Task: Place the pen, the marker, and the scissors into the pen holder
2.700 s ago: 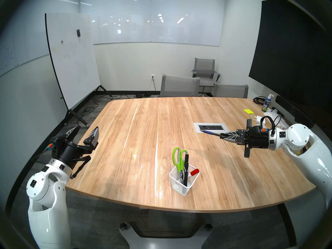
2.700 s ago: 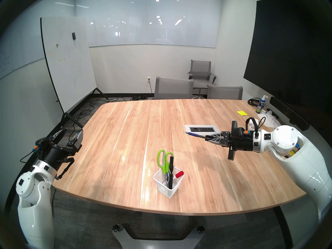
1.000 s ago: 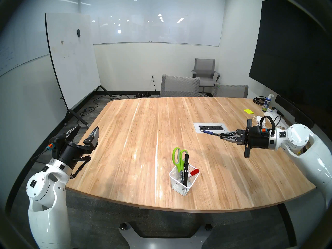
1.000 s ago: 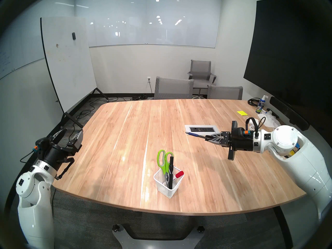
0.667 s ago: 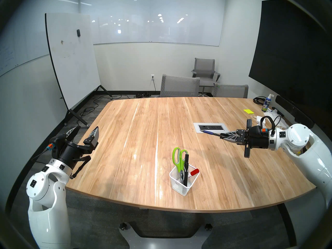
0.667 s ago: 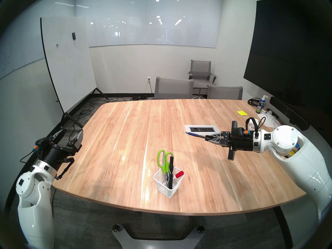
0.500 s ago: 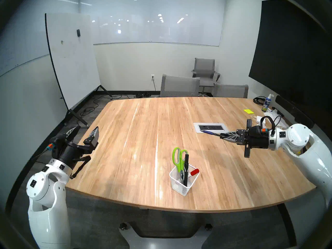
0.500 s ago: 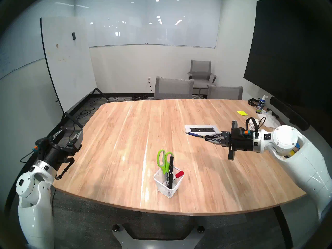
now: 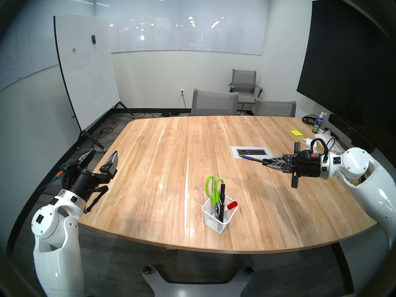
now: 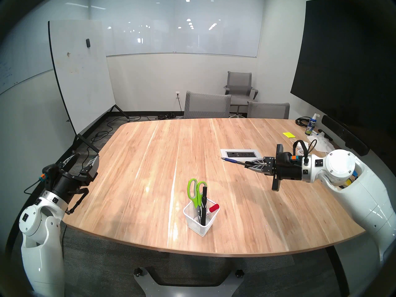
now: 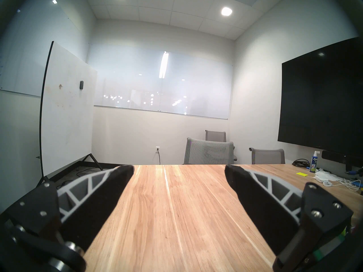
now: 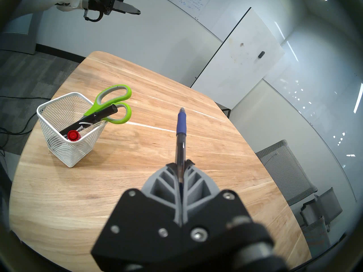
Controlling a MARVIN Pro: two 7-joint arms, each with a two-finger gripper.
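The white wire-mesh pen holder (image 9: pixel 218 222) (image 10: pixel 198 227) (image 12: pixel 64 150) stands near the table's front edge. In it stand the green-handled scissors (image 9: pixel 211 188) (image 12: pixel 115 98), a black marker (image 9: pixel 221 201) (image 12: pixel 94 117) and a red-capped marker (image 9: pixel 232 205) (image 12: pixel 73 135). My right gripper (image 9: pixel 264 161) (image 12: pixel 180 164) is shut on the blue pen (image 9: pixel 248 157) (image 10: pixel 232 160) (image 12: pixel 181 124), held level above the table, far right of the holder. My left gripper (image 9: pixel 104 156) (image 11: pixel 178 171) is open and empty at the table's left edge.
A power outlet panel (image 9: pixel 250 152) is set in the table behind the pen tip. A spray bottle (image 9: pixel 318 123), a yellow sticky note (image 9: pixel 296 132) and cables lie at the far right. Grey chairs (image 9: pixel 214 103) stand behind the table; a whiteboard (image 9: pixel 85 71) stands left.
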